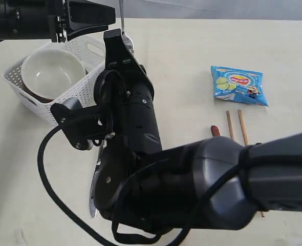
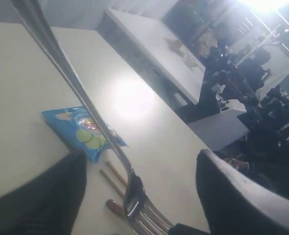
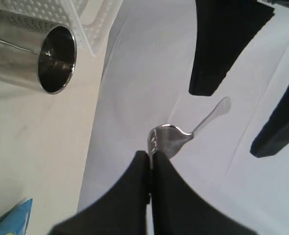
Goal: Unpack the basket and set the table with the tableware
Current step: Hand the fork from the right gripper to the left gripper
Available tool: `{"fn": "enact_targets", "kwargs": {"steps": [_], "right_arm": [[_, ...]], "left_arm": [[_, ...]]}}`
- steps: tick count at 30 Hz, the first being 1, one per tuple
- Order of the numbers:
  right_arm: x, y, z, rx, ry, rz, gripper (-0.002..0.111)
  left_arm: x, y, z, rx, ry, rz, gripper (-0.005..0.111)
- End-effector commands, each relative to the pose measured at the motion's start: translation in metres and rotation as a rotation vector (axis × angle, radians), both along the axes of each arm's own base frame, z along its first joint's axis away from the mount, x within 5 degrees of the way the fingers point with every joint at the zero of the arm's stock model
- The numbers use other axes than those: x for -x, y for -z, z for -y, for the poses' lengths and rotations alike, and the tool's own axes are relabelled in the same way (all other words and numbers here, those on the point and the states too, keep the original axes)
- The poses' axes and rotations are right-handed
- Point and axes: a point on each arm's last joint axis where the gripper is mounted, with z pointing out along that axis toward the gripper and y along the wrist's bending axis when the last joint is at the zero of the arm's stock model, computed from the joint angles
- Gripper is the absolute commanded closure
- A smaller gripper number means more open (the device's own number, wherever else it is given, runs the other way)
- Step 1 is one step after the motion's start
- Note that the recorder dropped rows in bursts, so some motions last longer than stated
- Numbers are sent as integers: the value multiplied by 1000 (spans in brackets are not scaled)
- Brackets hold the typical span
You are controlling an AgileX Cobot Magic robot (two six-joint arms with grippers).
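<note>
The fork (image 3: 170, 139), pinched only at its tine end in the closed right jaws, its handle passing between the part-open left jaws, may swivel in that thin grip or snag a left finger (image 2: 41, 196) and drop to the surface (image 1: 192, 46) below.

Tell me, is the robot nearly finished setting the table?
About halfway. Done: two wooden chopsticks and the red-brown wooden spoon lie on the pale cream table, and the shiny steel cup is outside the white plastic basket. In hand: the right hand pinches the steel fork. Still to do: the cream bowl sits in the basket.
</note>
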Motion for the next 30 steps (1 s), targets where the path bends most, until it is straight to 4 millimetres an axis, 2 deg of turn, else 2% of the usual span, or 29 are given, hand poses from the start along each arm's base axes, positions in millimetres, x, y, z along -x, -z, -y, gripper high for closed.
{"fn": "enact_targets", "kwargs": {"steps": [1, 8, 18, 21, 24, 29, 30], "right_arm": [[3, -4, 0, -14, -8, 18, 109], [23, -4, -9, -20, -67, 20, 109], [25, -5, -10, -23, -67, 29, 109], [26, -2, -13, -21, -101, -7, 109], [28, 0, -15, -20, -127, -34, 109], [27, 0, -14, -30, -119, -29, 109], [27, 0, -14, -30, -119, -29, 109]], "left_arm": [[0, -4, -1, 16, 3, 18, 46], [0, -4, -1, 16, 3, 18, 46], [0, -4, 0, 16, 5, 18, 48], [0, -4, 0, 24, 3, 1, 60], [0, -4, 0, 28, 2, -7, 80], [0, -4, 0, 36, 0, -26, 106], [0, -4, 0, 36, 0, -26, 107]]}}
